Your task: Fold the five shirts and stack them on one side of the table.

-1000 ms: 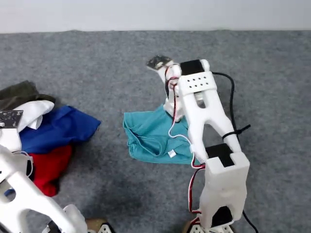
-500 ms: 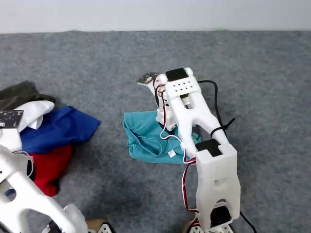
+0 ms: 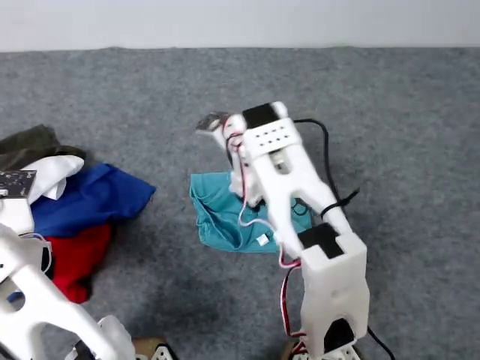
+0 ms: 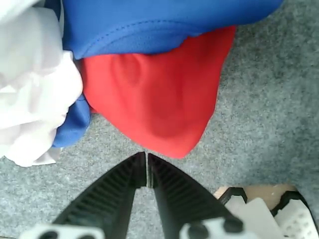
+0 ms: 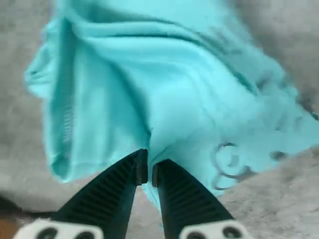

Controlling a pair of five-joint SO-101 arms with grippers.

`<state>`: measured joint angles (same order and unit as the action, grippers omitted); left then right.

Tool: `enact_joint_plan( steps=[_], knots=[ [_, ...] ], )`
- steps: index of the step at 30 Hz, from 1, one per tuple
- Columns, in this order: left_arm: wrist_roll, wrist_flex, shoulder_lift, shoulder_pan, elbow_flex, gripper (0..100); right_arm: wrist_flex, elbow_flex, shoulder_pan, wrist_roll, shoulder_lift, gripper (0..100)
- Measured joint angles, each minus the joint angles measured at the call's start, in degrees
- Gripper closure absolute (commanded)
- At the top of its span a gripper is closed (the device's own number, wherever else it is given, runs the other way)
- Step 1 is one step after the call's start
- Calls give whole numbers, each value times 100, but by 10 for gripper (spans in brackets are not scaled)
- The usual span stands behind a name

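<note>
Grey felt covers the table (image 3: 397, 112), where the teal shirt (image 3: 221, 217) lies well apart from the shirt pile (image 3: 86, 199), and the right gripper (image 5: 148, 163), shut just above it, should likely pinch a fold and draw it low and straight toward the pile, keeping edges aligned.

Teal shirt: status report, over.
Left gripper shut, empty, near red shirt. Right gripper shut over teal shirt, crumpled, unfolded. Shirt heap lies apart, not in the way.
</note>
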<state>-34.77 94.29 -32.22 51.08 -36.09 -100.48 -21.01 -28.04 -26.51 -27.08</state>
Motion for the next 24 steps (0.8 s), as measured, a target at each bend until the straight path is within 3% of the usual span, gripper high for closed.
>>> enact_joint_plan(
  steps=[4,11,17,24],
  knots=[
    [0,0,0,0,0,984,0,484,-378,0,53,990],
    [0,0,0,0,0,984,0,492,-334,0,527,950],
    [9,79,0,0,281,982,0,492,563,0,571,864],
    [176,352,0,-615,791,981,0,492,1178,9,571,909]
  ],
)
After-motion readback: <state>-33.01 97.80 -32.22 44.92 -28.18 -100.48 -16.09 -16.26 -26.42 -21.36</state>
